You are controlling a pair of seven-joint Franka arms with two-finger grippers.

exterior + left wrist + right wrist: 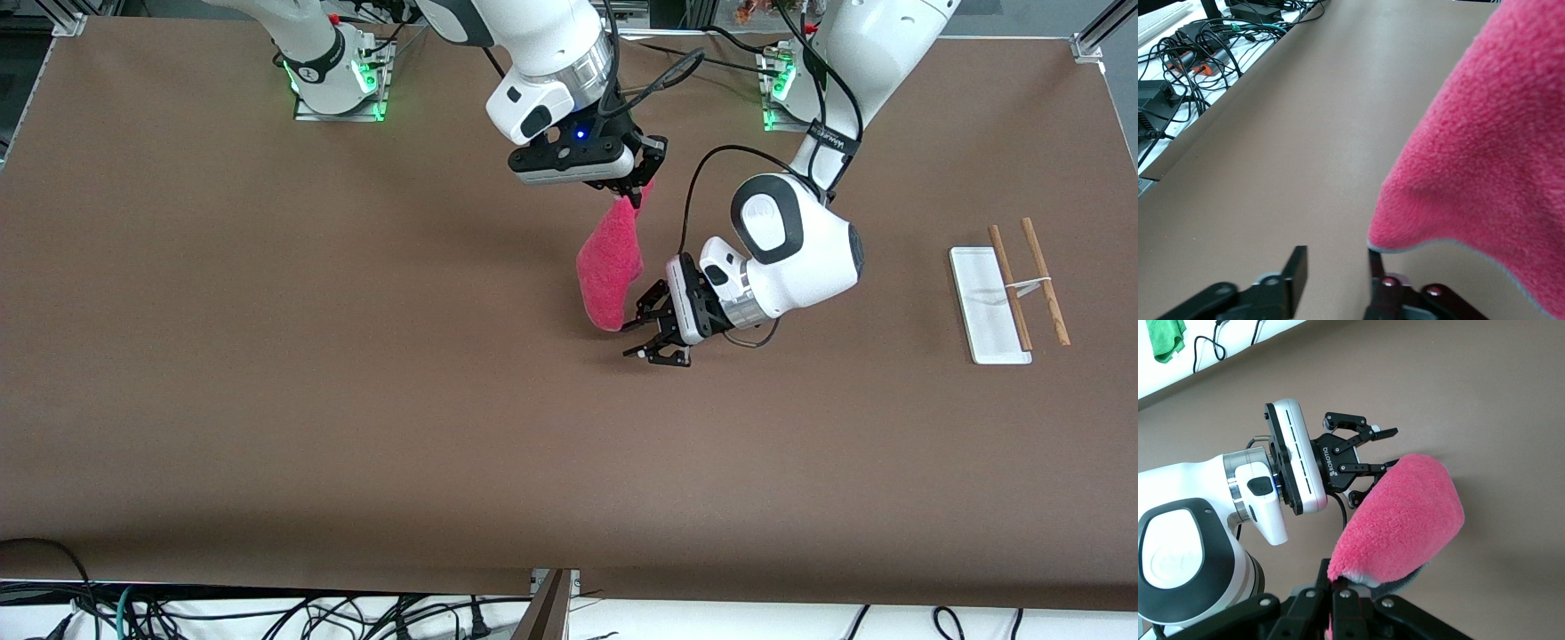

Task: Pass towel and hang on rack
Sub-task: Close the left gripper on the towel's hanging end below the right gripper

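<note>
Right end effector point(637, 188) is up over the middle of the tabletop point(356, 400), fingers pinched tight on the top corner of the towel point(610, 267). The pink towel hangs down from that pinch, clear of the tabletop. A grey trim shows along its edge in the left wrist view.

Left end effector point(647, 336) sits just beside the towel's lower end, turned sideways toward it, fingers spread apart. One finger point(1375, 263) is right at the towel's hanging corner; whether it touches cannot be told. The other finger is off to the side with nothing between them yet.

The rack point(989, 307) lies near the left arm's end of the tabletop, well apart from both end effectors: white flat base, two thin brown rods point(1045, 280) side by side over its outer edge.
</note>
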